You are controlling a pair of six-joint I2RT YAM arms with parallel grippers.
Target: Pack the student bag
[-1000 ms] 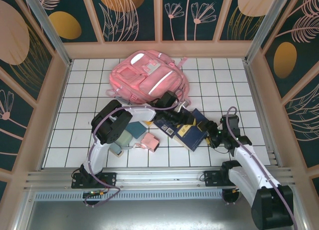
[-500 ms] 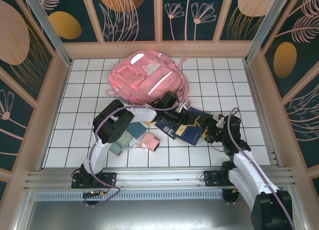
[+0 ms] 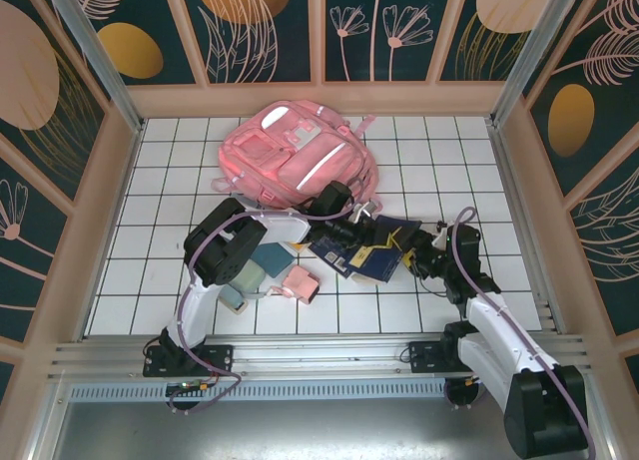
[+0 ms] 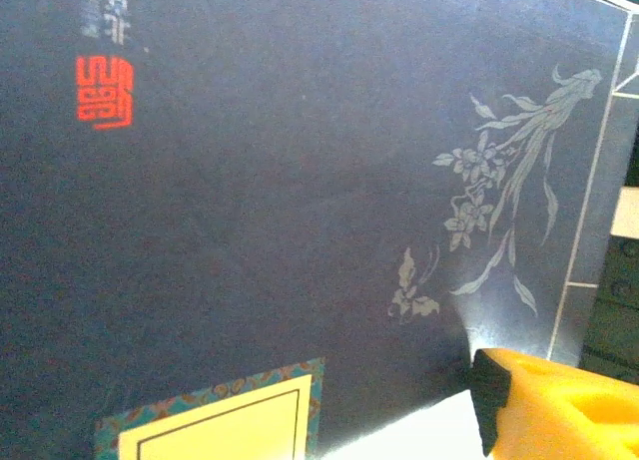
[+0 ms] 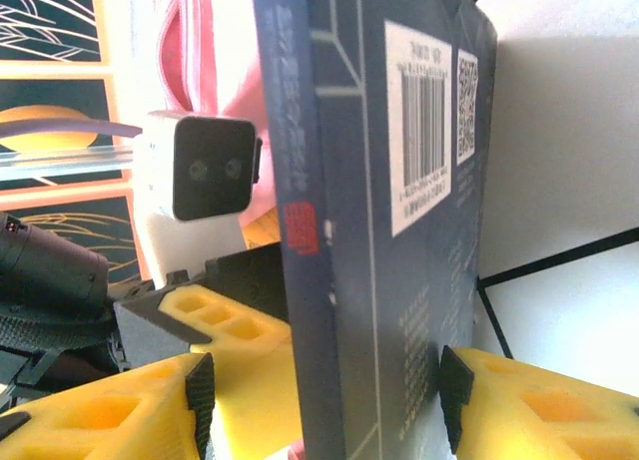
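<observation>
The student bag [image 3: 295, 156], pink with silvery strips, lies at the back middle of the table; its pink fabric [image 5: 200, 41] also shows behind the book in the right wrist view. A dark blue book [image 3: 367, 248] is tipped up on edge in front of it. My right gripper [image 5: 324, 400] straddles the book [image 5: 379, 230]: the right pad [image 5: 454, 395] touches the back cover and the left pad [image 5: 200, 400] stands off the spine. My left gripper [image 3: 359, 224] is open against the front cover [image 4: 300, 181], with one of its fingers [image 4: 559, 405] at that cover's edge.
A teal box [image 3: 268, 257], a small pink pouch [image 3: 300, 283] and another small item [image 3: 235, 298] lie beside the left arm. Wooden walls stand at the back, left and right of the white tiled table [image 3: 160, 230]. Open tiles lie at the left, right and back corners.
My right gripper has moved left onto the book and its jaws have narrowed around it. The book has shifted left and tipped up steeper. The left gripper barely moved.
</observation>
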